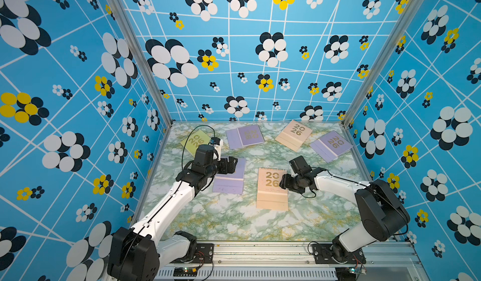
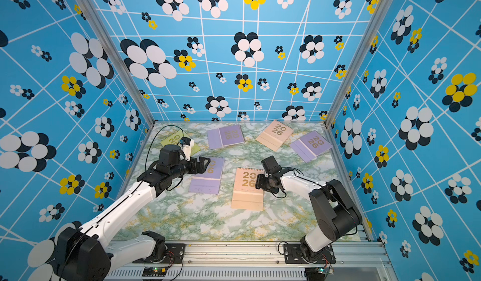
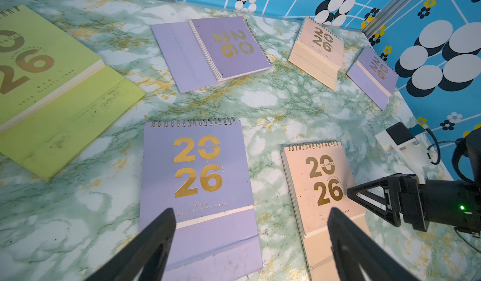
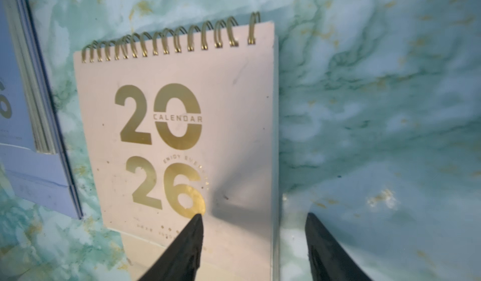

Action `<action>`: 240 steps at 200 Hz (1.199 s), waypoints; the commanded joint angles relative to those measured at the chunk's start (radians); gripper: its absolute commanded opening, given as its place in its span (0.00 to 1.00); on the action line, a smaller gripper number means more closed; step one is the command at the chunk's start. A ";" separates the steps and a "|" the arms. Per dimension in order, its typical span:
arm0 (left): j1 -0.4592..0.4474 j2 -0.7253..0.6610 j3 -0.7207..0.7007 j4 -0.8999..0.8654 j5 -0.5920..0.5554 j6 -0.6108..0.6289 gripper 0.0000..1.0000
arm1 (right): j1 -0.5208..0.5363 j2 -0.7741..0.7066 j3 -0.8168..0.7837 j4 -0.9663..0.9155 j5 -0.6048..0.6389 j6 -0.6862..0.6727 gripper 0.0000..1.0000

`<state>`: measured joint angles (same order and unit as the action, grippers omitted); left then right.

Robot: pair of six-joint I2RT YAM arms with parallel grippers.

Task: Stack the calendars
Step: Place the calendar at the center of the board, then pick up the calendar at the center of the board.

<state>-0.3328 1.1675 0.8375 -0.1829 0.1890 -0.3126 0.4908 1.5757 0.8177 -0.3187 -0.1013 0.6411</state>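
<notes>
Hovering high over the near lilac calendar (image 1: 229,186), the left fingers (image 1: 230,164) stand wide and hold nothing, probably lined up to take it by its sides. The right fingers (image 1: 283,183) are parted too and straddle the right edge of the near peach calendar (image 1: 272,191). In the right wrist view one tip sits over the cover by the gold 6, the other over bare worktop (image 1: 221,222) beside it. This looks like an edge pinch, since a flat cover gives no other hold. Cannot tell if that tip touches the cover.

No stack yet: all six calendars lie flat and apart. The yellow-green one (image 1: 192,139) is far left, a second lilac (image 1: 246,136) and a second peach (image 1: 294,134) lie along the back, and a third lilac (image 1: 330,144) is far right. The near pair lies side by side with spirals pointing away, so these are likely the first two to join.
</notes>
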 commanded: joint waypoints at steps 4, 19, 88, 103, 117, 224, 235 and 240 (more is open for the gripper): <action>0.027 0.025 -0.016 -0.012 -0.016 0.012 0.93 | 0.001 -0.040 0.029 -0.119 0.049 -0.039 0.67; 0.044 0.057 -0.016 -0.004 0.000 0.007 0.92 | 0.013 -0.055 0.072 -0.115 0.032 -0.050 0.68; 0.133 0.124 -0.106 0.099 0.100 -0.048 0.92 | 0.141 0.134 0.355 -0.014 -0.051 -0.027 0.70; 0.170 0.126 -0.124 0.123 0.142 -0.064 0.91 | 0.163 0.190 0.408 0.011 -0.077 -0.015 0.70; 0.194 0.133 -0.140 0.142 0.168 -0.075 0.91 | 0.179 0.241 0.451 0.033 -0.101 0.000 0.70; 0.224 0.272 -0.170 0.197 0.187 -0.108 0.90 | 0.245 0.503 0.711 0.011 -0.135 0.049 0.69; 0.225 0.278 -0.173 0.198 0.184 -0.110 0.90 | 0.246 0.520 0.730 0.000 -0.135 0.053 0.69; 0.225 0.280 -0.173 0.200 0.184 -0.111 0.90 | 0.246 0.529 0.737 0.000 -0.135 0.053 0.69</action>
<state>-0.1177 1.4322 0.6815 -0.0025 0.3702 -0.4114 0.7311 2.0644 1.5093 -0.2886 -0.2268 0.6743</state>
